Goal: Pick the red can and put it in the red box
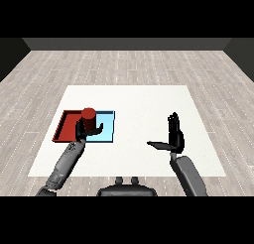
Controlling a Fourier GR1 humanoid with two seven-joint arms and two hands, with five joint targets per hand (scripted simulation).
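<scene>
The red can stands upright in my left hand, whose fingers and thumb curl round its lower part. Can and hand hang over the seam between the red tray and the light blue tray, at the left of the table; whether the can touches a tray I cannot tell. My right hand is open at the right of the table, fingers straight up and thumb pointing left, holding nothing.
The two trays lie side by side near the left edge of the white table. Wooden floor surrounds the table.
</scene>
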